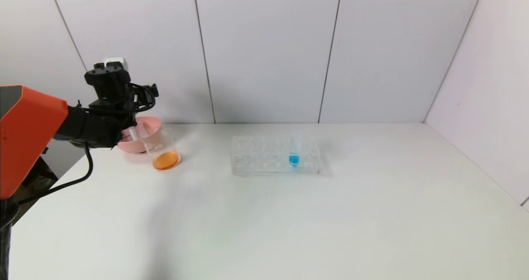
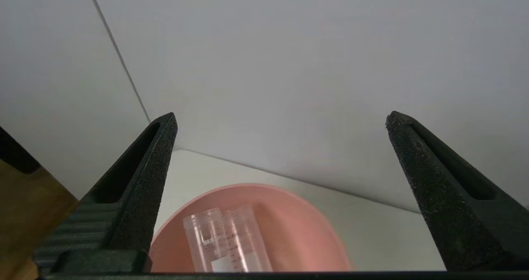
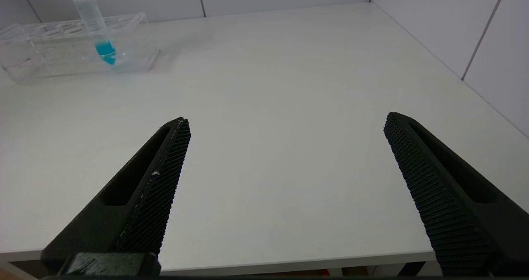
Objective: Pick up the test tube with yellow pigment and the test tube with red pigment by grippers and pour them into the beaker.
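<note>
The left gripper (image 2: pixel 281 147) hangs over the pink bowl (image 1: pixel 151 125), fingers spread and empty. Emptied tubes (image 2: pixel 225 242), probably two, lie discarded in the bowl. The beaker (image 1: pixel 162 147) beside it holds orange liquid. The right gripper (image 3: pixel 285 147) is parked, fingers spread.

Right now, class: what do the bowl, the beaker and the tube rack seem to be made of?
Pink bowl: opaque and matte with soft highlights, probably plastic. Beaker: clear, see-through wall over orange liquid; glass or plastic, cannot tell. Tube rack: clear with moulded round holes, likely acrylic or similar plastic.
</note>
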Robot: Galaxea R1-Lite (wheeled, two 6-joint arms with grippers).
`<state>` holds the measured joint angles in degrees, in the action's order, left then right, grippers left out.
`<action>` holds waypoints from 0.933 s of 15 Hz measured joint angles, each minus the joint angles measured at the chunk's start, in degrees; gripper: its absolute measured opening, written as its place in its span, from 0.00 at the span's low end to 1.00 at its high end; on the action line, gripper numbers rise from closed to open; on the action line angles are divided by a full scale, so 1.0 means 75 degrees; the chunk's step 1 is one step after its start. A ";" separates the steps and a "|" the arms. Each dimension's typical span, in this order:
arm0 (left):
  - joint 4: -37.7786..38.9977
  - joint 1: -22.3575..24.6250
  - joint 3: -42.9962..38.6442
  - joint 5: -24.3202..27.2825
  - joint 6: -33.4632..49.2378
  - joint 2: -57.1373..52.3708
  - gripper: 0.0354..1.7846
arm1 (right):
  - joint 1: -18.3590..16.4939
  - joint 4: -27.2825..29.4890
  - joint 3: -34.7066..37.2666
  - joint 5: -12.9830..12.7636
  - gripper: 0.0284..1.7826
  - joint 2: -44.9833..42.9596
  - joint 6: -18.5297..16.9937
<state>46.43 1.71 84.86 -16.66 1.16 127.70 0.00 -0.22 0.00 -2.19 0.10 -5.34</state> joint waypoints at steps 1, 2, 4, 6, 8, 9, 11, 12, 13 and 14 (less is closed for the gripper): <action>0.0127 -0.0093 -0.0161 0.0044 -0.0005 -0.0176 0.99 | 0.0000 -0.0003 0.0000 0.0000 0.96 0.0000 0.0003; 0.0163 -0.0189 -0.0367 0.0112 -0.0005 -0.0385 0.99 | 0.0000 -0.0003 0.0000 0.0003 0.96 0.0000 0.0003; 0.0177 -0.0353 -0.0983 0.0455 0.0000 -0.0933 0.99 | 0.0000 -0.0003 0.0000 0.0000 0.96 0.0000 0.0000; 0.0115 -0.0481 -0.1767 0.0956 0.0000 -0.1638 0.99 | 0.0000 -0.0003 0.0000 0.0003 0.96 0.0000 0.0003; -0.0010 -0.0616 -0.2583 0.1451 -0.0005 -0.2461 0.99 | 0.0003 -0.0003 0.0000 0.0003 0.96 0.0000 0.0003; -0.0132 -0.0679 -0.3020 0.1726 -0.0011 -0.2958 0.99 | 0.0003 0.0000 0.0000 0.0000 0.96 0.0000 0.0000; -0.0432 -0.0829 -0.3725 0.2072 -0.0031 -0.3955 0.99 | 0.0003 -0.0003 0.0000 0.0000 0.96 0.0000 0.0003; -0.0621 -0.0917 -0.4060 0.2149 -0.0055 -0.4509 0.99 | 0.0003 -0.0003 0.0000 0.0003 0.96 0.0000 0.0000; -0.0808 -0.0977 -0.4351 0.2186 -0.0111 -0.5031 0.99 | 0.0003 -0.0003 0.0000 0.0000 0.96 0.0000 0.0000; -0.1018 -0.1018 -0.4644 0.2189 -0.0224 -0.5601 0.99 | 0.0003 -0.0003 0.0000 0.0000 0.96 0.0000 0.0000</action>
<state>38.80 -5.92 50.03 -0.24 -0.52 85.69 0.02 -0.24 0.00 -2.19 0.10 -5.34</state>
